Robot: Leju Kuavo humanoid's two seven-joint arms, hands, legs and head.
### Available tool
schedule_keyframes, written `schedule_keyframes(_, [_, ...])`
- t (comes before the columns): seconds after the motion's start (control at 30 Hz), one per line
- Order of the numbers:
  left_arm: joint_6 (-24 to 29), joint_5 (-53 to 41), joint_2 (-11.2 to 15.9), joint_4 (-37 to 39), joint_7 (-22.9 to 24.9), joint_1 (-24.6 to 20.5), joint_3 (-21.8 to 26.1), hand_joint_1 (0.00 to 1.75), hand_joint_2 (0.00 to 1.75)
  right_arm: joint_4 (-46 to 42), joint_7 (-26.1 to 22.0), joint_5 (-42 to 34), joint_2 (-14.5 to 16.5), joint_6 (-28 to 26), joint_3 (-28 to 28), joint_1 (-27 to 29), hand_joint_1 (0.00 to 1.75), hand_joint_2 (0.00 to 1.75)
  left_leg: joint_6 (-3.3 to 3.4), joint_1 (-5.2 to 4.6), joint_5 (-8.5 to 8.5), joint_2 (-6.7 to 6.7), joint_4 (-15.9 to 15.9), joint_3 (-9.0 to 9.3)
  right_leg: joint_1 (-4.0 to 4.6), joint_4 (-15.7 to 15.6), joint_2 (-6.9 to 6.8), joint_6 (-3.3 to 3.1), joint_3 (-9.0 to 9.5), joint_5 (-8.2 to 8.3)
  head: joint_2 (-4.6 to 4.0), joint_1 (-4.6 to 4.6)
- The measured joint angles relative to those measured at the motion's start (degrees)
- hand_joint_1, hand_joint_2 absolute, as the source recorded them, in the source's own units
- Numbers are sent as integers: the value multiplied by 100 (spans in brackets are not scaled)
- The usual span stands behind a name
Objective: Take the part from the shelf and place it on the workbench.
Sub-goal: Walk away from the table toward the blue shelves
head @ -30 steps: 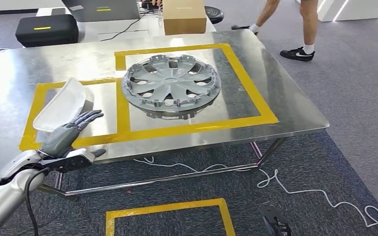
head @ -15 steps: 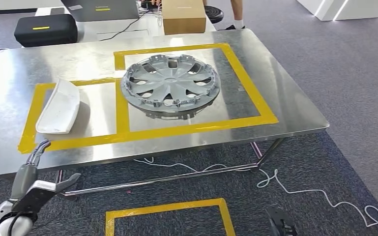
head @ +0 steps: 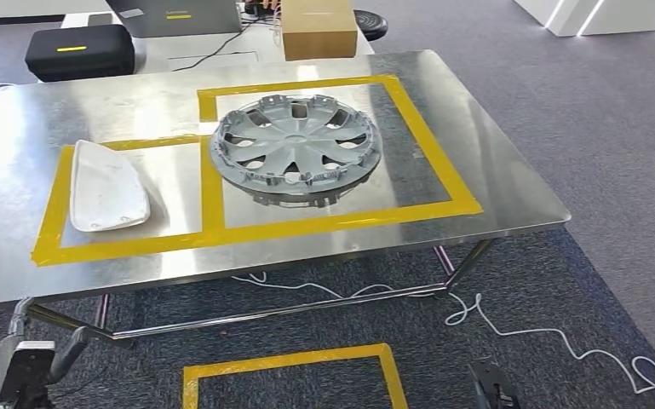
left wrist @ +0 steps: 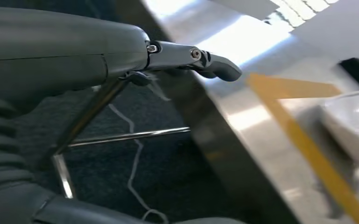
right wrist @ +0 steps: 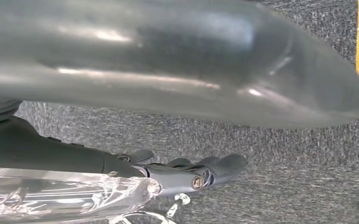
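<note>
Left robot hand empty; part lengthwise front-to-back.

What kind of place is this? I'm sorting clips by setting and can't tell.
Most likely a robot test area in a lab or workshop: a steel workbench marked with yellow tape zones, car parts laid out in them, a wheel cover and a white part, plus equipment cases on grey carpet.
</note>
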Motion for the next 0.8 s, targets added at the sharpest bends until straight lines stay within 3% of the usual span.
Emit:
schedule_keyframes(0.2, [373,-89,-196,1034,-15,-156,558,0,0,0,22,8,44,-19,-147,12,0,0,2,0,-4,0,0,0,0,0,0,1,-1,-1,0,0])
schedule_keyframes(0.5, [-137,-536,-213,2780,89,-401,656,0,0,0,-55,62,72,16,-291,15,0,0,5,-1,-6,0,0,1,0,0,0,2,1,-2,1,1])
schedule_keyframes(0.6, [-386,-920,-214,3287,565,-435,567,0,0,0,-52,133,75,62,-307,13,0,0,5,-1,-6,0,0,1,-1,0,0,2,1,-2,0,0])
schedule_keyframes(0.8, [-1371,-1675,-254,3859,1999,-438,75,0,0,0,13,324,75,172,-313,-1,0,0,7,-1,-8,0,0,1,0,-1,0,3,1,-3,1,0])
